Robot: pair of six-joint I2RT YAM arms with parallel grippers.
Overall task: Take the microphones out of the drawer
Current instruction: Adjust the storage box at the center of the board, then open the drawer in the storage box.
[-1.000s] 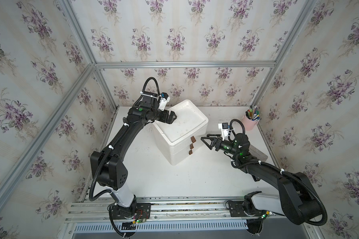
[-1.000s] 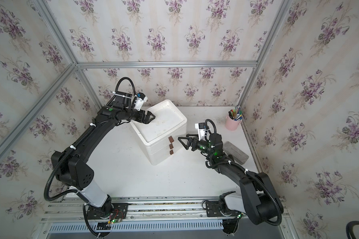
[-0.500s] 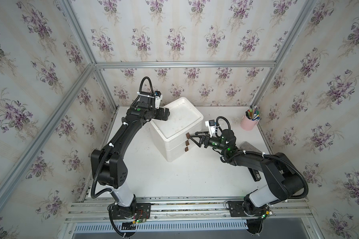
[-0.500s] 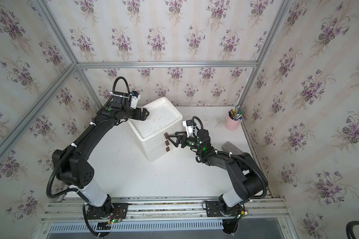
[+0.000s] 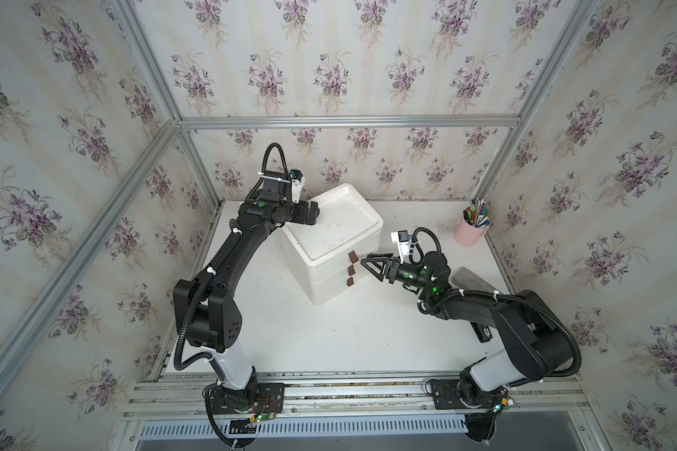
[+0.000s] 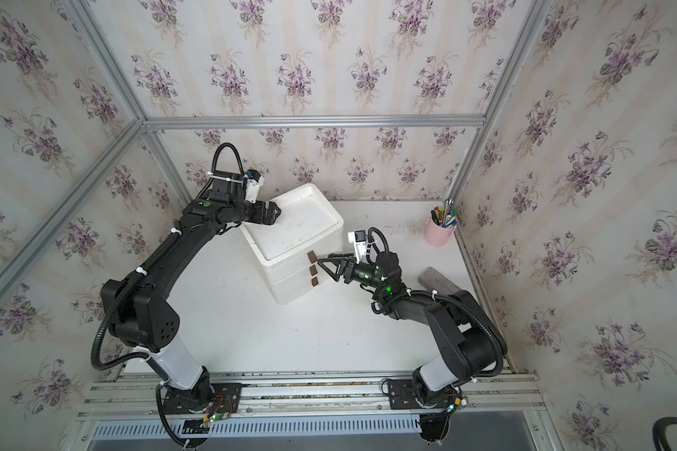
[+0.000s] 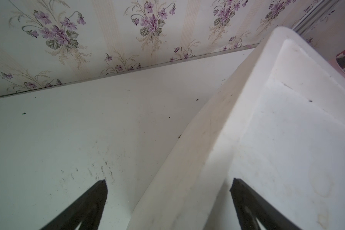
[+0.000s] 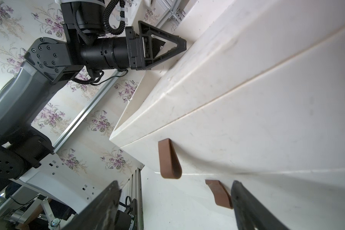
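Scene: Two black arms close on a white drawer unit (image 5: pixel 329 275) standing on a white table (image 5: pixel 290 336), as both top views show.
Drawers: Three, stacked, all shut. Each front carries a brown tab (image 5: pixel 353 256).
Microphone: Not seen in any view. With the drawers shut, I cannot tell which one holds it.
Left gripper (image 5: pixel 316 213): At the unit's left edge, jaws wide apart, holding nothing.
Right gripper (image 5: pixel 364 261): Level with the tabs and just beside them, jaws apart, gripping nothing.
Left wrist view: Shows what the top views cannot. The unit's raised rim (image 7: pixel 197 159) runs between the two fingers (image 7: pixel 100 191), one over the table and one over the recessed top. Whether either touches the rim I cannot tell.
Right wrist view: Two tabs up close, loops of brown strap. One (image 8: pixel 168 159) hangs in the gap between the fingers (image 8: pixel 112 191); the next (image 8: pixel 218 193) sits just beside a finger, and contact cannot be told. Beyond them, the left gripper is at the rim.
Table's right side: A pink pen cup (image 5: pixel 470 237) near the back wall and a grey block (image 5: pixel 471 278) nearer the front, both well apart from the unit. The top views show the cup whole but only part of the block; the left wrist view catches only the cup's edge.
Under the right arm: A small black item (image 5: pixel 484 334), part hidden. What it is I cannot tell.
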